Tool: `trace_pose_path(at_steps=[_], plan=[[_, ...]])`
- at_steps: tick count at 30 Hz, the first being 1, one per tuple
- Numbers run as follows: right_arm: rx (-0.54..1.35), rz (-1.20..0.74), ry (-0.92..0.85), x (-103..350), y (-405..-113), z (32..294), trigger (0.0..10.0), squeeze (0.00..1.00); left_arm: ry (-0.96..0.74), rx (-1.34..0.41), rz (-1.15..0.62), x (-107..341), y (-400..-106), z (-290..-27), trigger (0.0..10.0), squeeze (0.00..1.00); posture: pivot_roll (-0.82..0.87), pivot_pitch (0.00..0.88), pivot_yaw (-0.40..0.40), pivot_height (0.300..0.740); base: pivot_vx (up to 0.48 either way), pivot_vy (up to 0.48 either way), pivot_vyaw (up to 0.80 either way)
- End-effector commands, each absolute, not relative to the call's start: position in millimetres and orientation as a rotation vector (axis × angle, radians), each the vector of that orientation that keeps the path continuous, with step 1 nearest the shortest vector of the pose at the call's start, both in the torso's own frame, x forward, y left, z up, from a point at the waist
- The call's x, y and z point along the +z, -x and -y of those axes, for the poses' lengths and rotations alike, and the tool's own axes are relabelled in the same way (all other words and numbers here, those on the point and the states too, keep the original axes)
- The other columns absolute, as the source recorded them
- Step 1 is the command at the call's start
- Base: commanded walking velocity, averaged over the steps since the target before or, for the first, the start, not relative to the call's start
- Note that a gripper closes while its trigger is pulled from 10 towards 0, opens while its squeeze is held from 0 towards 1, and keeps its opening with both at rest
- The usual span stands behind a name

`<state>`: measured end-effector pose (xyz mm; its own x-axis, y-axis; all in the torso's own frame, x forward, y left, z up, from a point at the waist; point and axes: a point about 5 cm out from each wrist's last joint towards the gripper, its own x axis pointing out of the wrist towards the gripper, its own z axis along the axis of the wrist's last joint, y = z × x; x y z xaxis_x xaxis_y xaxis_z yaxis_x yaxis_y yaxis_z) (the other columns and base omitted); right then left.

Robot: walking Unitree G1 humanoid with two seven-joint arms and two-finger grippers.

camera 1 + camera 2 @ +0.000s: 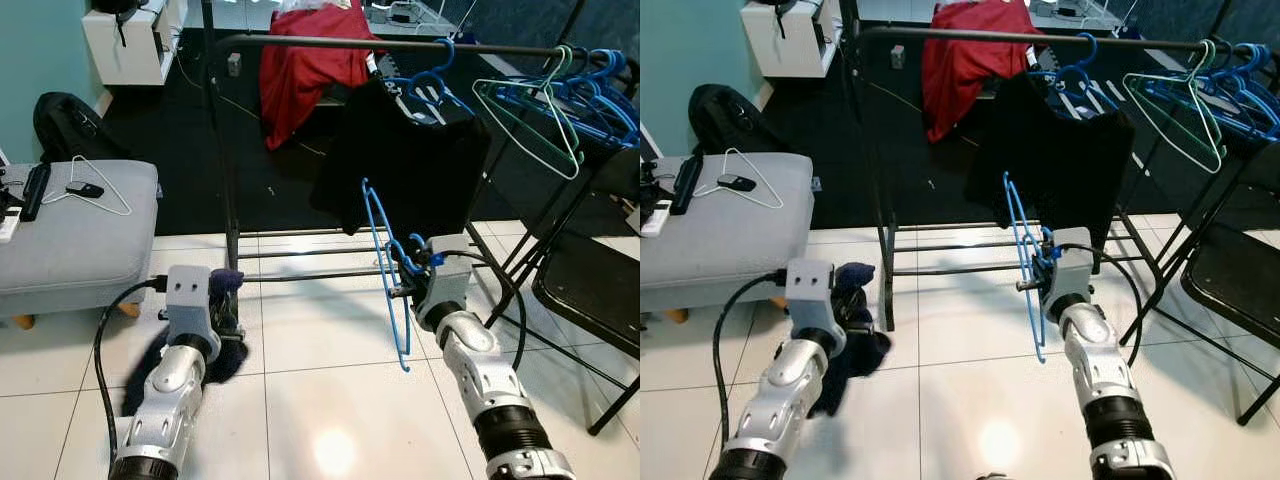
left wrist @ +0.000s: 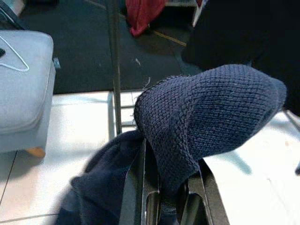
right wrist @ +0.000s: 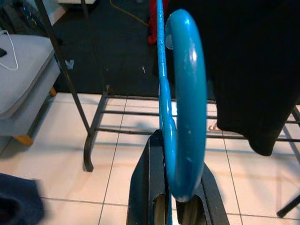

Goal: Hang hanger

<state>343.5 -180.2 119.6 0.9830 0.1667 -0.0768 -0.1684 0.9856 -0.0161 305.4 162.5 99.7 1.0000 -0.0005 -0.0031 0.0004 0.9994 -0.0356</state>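
My right gripper (image 1: 408, 289) is shut on a blue plastic hanger (image 1: 384, 268), held upright above the tiled floor in front of the clothes rack; its hook (image 3: 188, 103) curves up between the fingers (image 3: 143, 187). The rack's black rail (image 1: 330, 42) runs across the top, with a black garment (image 1: 410, 150) hanging from it. My left gripper (image 1: 228, 288) is low on the left and shut on a dark navy knitted garment (image 2: 206, 108), whose rest hangs above the floor (image 1: 205, 365).
Blue hangers (image 1: 595, 85) and a green hanger (image 1: 530, 115) hang at the rail's right end. A red cloth (image 1: 305, 70) lies behind the rack. A grey ottoman (image 1: 80, 230) with a white hanger (image 1: 98, 188) stands left. A black folding chair (image 1: 590, 280) stands right.
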Motion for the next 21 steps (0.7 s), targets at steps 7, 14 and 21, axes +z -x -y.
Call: trace_pose_path(at_steps=[7, 14, 21], plan=[[0.175, -0.019, 0.004, 130, -344, 182, 10.0, 0.0, 0.035, -0.007, 0.073, 112, -307, -157, 10.0, 0.0, -0.12, 0.059, -0.063, 0.74, 0.408, 0.0, 0.0], [0.189, 0.0, 0.067, 133, -344, 180, 10.0, 0.0, 0.038, -0.013, 0.097, 117, -309, -154, 10.0, 0.0, -0.11, 0.047, -0.063, 0.74, 0.444, 0.0, 0.42], [0.189, 0.024, 0.007, 135, -344, 179, 10.0, 0.0, 0.04, -0.009, 0.106, 119, -310, -154, 10.0, 0.0, -0.12, 0.044, -0.061, 0.74, 0.45, 0.0, 0.34]])
